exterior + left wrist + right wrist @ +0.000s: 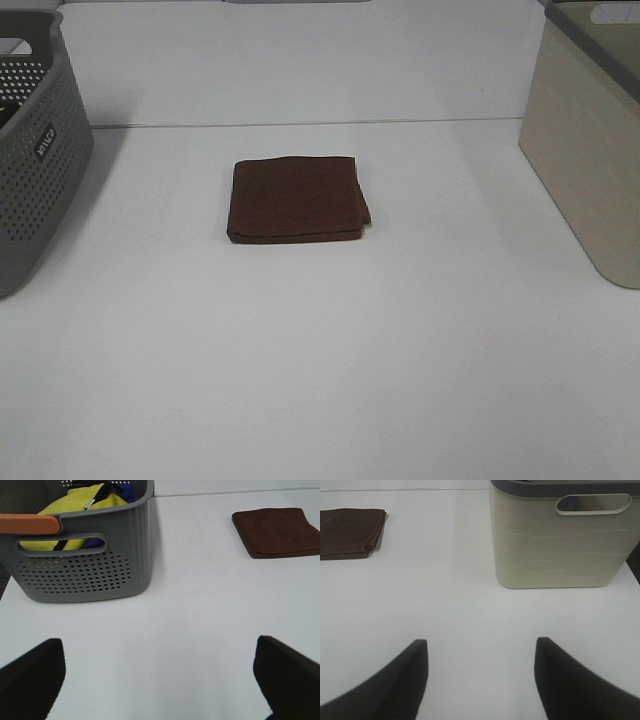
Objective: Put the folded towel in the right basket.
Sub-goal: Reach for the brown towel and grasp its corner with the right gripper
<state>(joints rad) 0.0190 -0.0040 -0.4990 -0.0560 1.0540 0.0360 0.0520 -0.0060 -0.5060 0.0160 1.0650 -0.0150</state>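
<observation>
- Grey perforated basket (35,150): stands at the left edge of the exterior high frame. The left wrist view shows yellow fabric (75,510), a blue item (127,490) and a black strap (97,495) inside it, and an orange strip (30,523) along its rim.
- Beige basket (590,150): stands at the right edge of the frame, with a dark grey rim and a slot handle. Its interior is hidden in every view.
- Folded towel (297,200): dark brown and squarely folded, it lies flat on the white table (320,380) slightly above frame centre. It sits between the two baskets and touches neither.
- Left gripper (159,652): the jaws are spread wide with nothing between them. The towel lies well apart from it.
- Right gripper (481,647): the jaws are parted and empty. It is well apart from the towel, with the beige basket nearer.
- Only bare table surface lies between the towel and the beige basket.
</observation>
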